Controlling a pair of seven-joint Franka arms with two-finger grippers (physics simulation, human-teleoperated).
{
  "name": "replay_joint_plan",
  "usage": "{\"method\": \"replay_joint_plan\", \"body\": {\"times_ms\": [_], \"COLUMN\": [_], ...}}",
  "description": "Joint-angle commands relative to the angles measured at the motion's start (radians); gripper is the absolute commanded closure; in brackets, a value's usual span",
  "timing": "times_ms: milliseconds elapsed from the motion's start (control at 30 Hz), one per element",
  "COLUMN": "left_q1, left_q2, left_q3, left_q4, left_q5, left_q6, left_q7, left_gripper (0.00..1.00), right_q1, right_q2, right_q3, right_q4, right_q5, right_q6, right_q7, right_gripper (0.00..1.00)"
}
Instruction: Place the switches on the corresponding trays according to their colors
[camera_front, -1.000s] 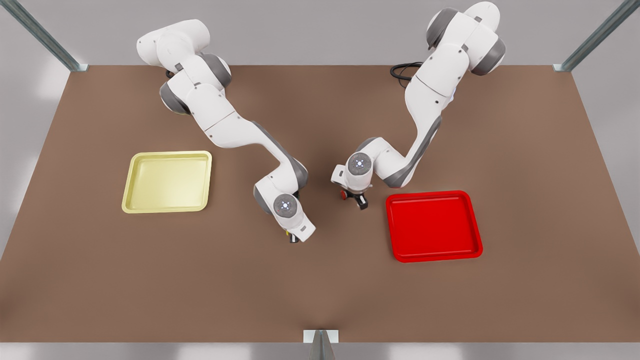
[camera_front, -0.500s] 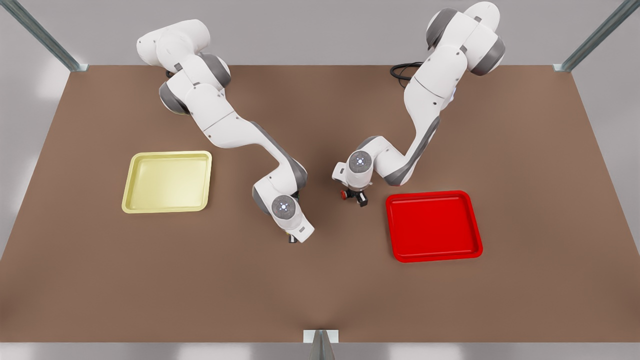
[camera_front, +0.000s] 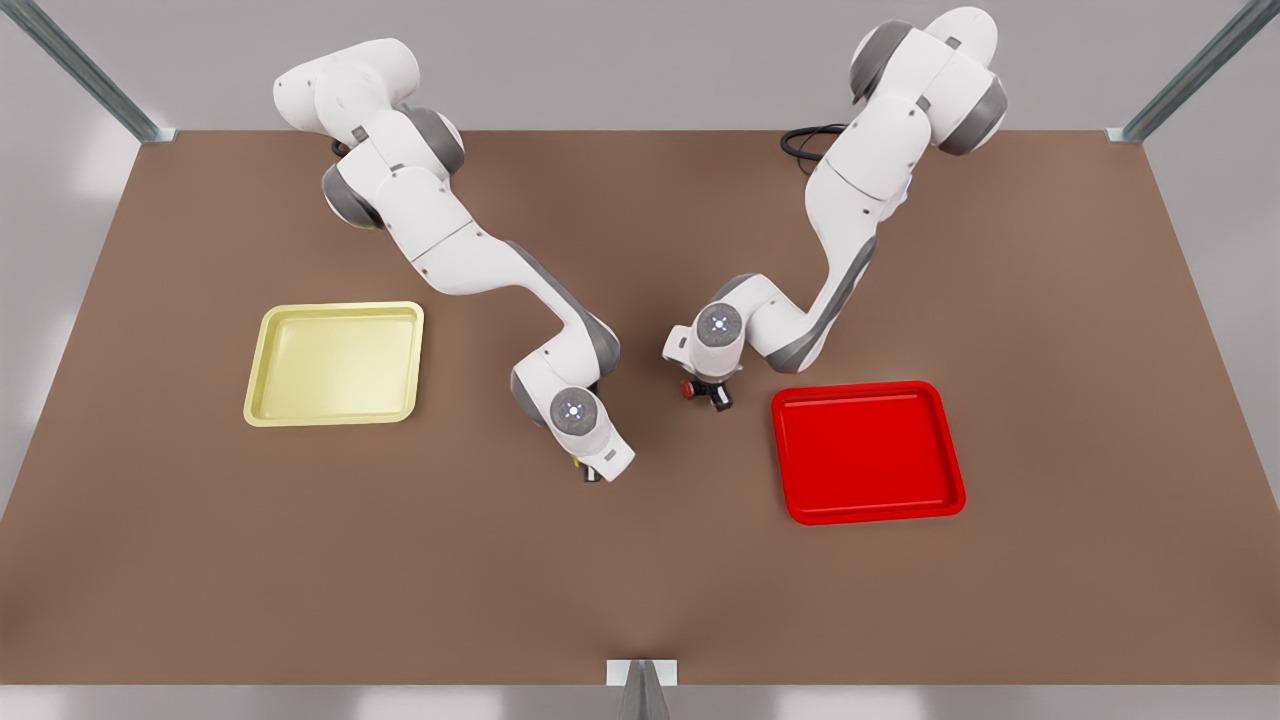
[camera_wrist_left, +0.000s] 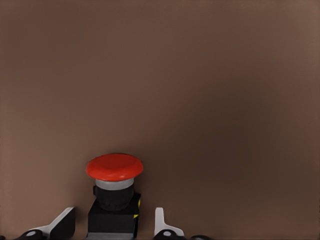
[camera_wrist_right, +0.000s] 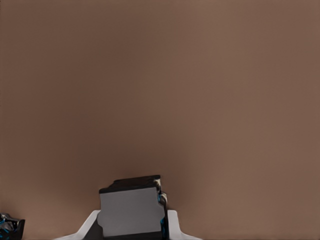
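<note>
Left wrist view shows the left end effector (camera_wrist_left: 114, 227) with its fingers apart on both sides of the red switch (camera_wrist_left: 114, 190), not yet clenched, near the red tray (camera_front: 866, 451). The right end effector (camera_wrist_right: 131, 225) grasps the yellow switch (camera_wrist_right: 132, 210), probably to carry it across the bench (camera_front: 640, 580) toward the yellow tray (camera_front: 335, 362).

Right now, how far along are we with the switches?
Nothing placed: yellow tray and red tray hold no switch. In hand: right gripper is shut on the yellow switch; left gripper straddles the red switch, open. Left: grasp red, carry both to matching trays.
</note>
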Motion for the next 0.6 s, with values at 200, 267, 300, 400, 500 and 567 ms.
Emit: {"method": "replay_joint_plan", "body": {"times_ms": [200, 267, 300, 400, 500, 567], "left_q1": [0.002, 0.001, 0.001, 0.001, 0.001, -0.001], "left_q2": [-0.006, -0.005, -0.005, -0.006, -0.008, -0.006], "left_q3": [-0.001, -0.001, -0.001, -0.001, -0.001, -0.001], "left_q4": [-0.008, -0.008, -0.008, -0.008, -0.008, -0.008], "left_q5": [0.000, 0.000, 0.000, 0.000, 0.000, 0.000], "left_q6": [-0.002, 0.001, 0.001, -0.002, -0.006, -0.006], "left_q7": [0.000, 0.000, -0.002, 0.000, 0.000, -0.006], "left_gripper": [0.36, 0.41, 0.42, 0.46, 0.47, 0.51], "right_q1": [-0.005, -0.005, -0.005, -0.006, -0.005, -0.006], "right_q2": [-0.002, -0.002, -0.002, -0.002, -0.002, -0.003], "right_q3": [-0.002, -0.002, -0.002, -0.002, -0.002, -0.002], "right_q4": [0.003, 0.002, 0.002, 0.002, 0.002, 0.002], "right_q5": [0.000, -0.002, -0.002, -0.002, -0.002, 0.000], "right_q6": [-0.008, -0.006, -0.006, -0.008, -0.008, -0.008], "right_q7": [-0.014, -0.015, -0.015, -0.025, -0.035, -0.034], "right_gripper": [0.45, 0.45, 0.45, 0.46, 0.48, 0.48]}}
